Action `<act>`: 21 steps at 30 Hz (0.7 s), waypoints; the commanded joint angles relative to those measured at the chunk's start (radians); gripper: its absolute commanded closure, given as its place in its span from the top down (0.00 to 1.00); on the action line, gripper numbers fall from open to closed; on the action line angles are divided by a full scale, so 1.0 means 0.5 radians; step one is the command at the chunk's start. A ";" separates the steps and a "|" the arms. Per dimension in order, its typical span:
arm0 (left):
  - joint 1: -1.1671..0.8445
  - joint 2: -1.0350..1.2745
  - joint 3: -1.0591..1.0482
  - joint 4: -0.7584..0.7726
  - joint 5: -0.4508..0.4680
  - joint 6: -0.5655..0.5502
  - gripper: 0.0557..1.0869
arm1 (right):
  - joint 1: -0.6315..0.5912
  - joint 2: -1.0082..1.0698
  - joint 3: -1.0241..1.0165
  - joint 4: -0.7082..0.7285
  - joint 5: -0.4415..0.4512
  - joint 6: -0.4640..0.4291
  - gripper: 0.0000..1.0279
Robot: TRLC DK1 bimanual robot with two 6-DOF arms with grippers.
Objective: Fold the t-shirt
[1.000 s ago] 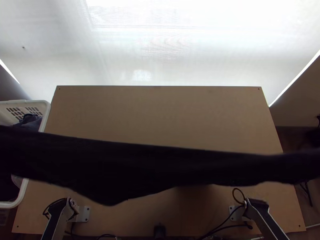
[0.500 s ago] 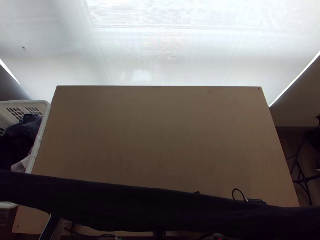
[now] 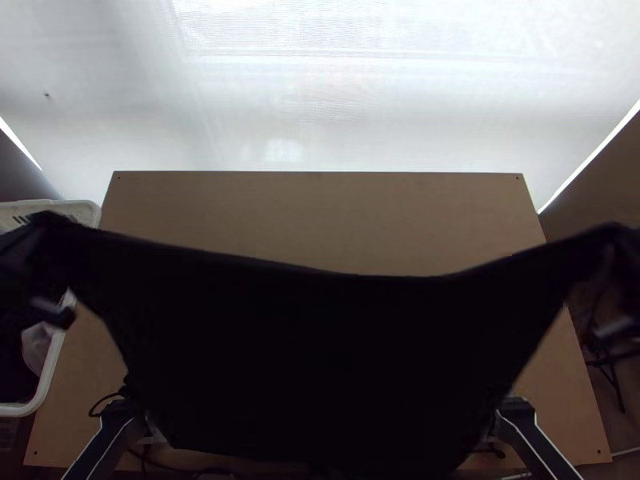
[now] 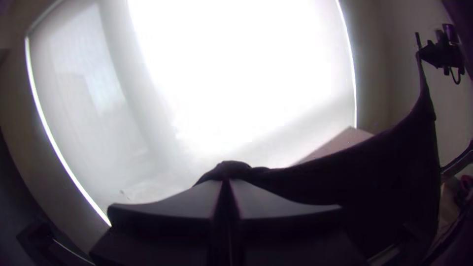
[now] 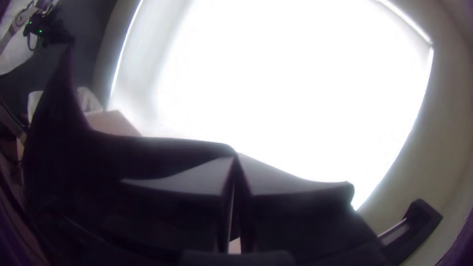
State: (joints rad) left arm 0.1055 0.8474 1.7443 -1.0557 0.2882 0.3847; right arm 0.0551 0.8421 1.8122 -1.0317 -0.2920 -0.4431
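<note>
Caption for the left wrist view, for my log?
Left gripper shut on the dark t-shirt, which hangs in a curve across to the right gripper.

Daylight pours through a broad white blind (image 3: pixel 320 104) just past the table's far side, so bright in the middle that it nearly washes out. Thin lines of raw light leak down both its edges — sharp, almost glaring. Beside it the wall (image 5: pixel 443 128) is plain beige and sinks into shade. The light wooden table (image 3: pixel 320 216) has small dark holes near its corners. Off to its right, thin black legs (image 3: pixel 614 376) stand on a dim brownish floor (image 3: pixel 622 424).
</note>
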 commanded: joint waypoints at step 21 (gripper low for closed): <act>0.139 1.766 -0.574 0.860 0.221 0.117 0.03 | -0.439 1.525 -0.955 0.873 -0.324 -0.243 0.03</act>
State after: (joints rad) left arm 0.1703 1.4731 1.3029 -0.6624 0.4042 0.4534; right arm -0.1146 1.3277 1.2396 -0.6781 -0.4400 -0.5552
